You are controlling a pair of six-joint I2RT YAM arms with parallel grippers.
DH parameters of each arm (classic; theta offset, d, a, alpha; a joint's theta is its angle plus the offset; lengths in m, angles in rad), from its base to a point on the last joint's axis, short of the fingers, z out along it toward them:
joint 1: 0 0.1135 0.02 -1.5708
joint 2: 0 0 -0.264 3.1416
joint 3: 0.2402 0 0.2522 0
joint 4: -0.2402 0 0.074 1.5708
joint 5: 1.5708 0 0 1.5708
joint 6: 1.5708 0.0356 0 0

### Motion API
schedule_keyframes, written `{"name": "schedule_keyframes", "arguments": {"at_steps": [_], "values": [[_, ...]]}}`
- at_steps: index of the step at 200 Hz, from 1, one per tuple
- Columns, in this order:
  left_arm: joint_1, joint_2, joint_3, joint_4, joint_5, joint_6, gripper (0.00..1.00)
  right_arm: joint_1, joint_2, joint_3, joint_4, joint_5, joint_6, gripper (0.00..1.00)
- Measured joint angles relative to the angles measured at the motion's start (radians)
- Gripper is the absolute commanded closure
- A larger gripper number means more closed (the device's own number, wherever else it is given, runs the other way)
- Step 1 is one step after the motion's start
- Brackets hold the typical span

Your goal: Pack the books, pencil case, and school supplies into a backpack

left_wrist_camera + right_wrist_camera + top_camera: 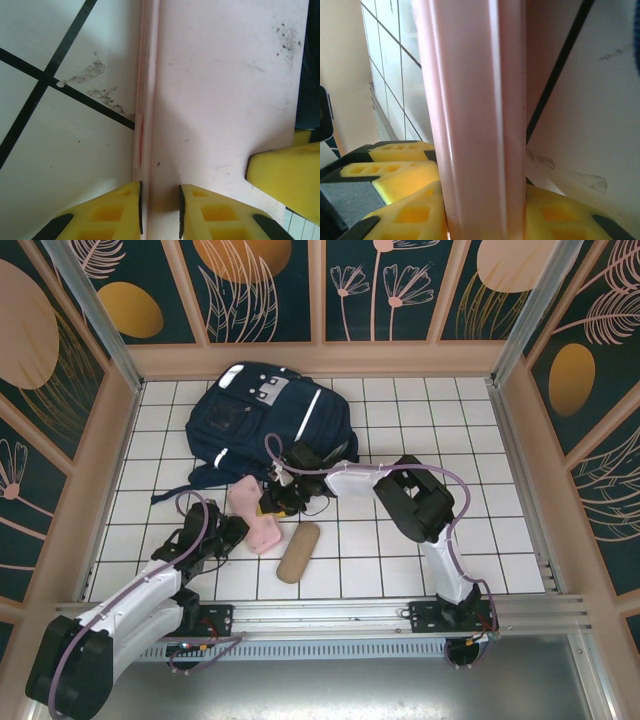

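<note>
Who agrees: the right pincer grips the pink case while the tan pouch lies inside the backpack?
Not quite. The tan pouch lies on the table, outside the backpack, as the top view shows. The rest stands.

Backpack [265, 420] is blocking far-left tiles. Right arm [410, 500] is lying across ctr. Pink case [255, 515] is sitting hemmed btwn left gripper [232, 532] & right gripper [283, 495], w/ tan pouch [298, 552] lying just nearside, narrowing approach there. Table [480, 440] is lying open on right & far-right.
</note>
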Motion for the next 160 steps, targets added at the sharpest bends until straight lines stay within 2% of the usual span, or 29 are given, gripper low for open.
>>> {"name": "schedule_keyframes", "arguments": {"at_steps": [17,57,109,160], "values": [[0.0,-0.006,0.011,-0.025,-0.006,0.007,0.7,0.001,-0.003,0.0,0.0,0.0,0.001,0.78],[0.0,-0.031,0.068,-0.166,-0.024,0.034,0.54,0.031,-0.047,0.0,-0.034,0.017,0.002,0.8],[-0.002,0.035,0.324,-0.312,-0.069,0.109,0.52,0.011,-0.174,-0.026,-0.045,0.019,0.003,0.81],[-0.002,0.243,0.592,-0.319,-0.091,0.241,0.54,-0.1,-0.383,-0.141,-0.029,0.024,0.006,0.81]]}}
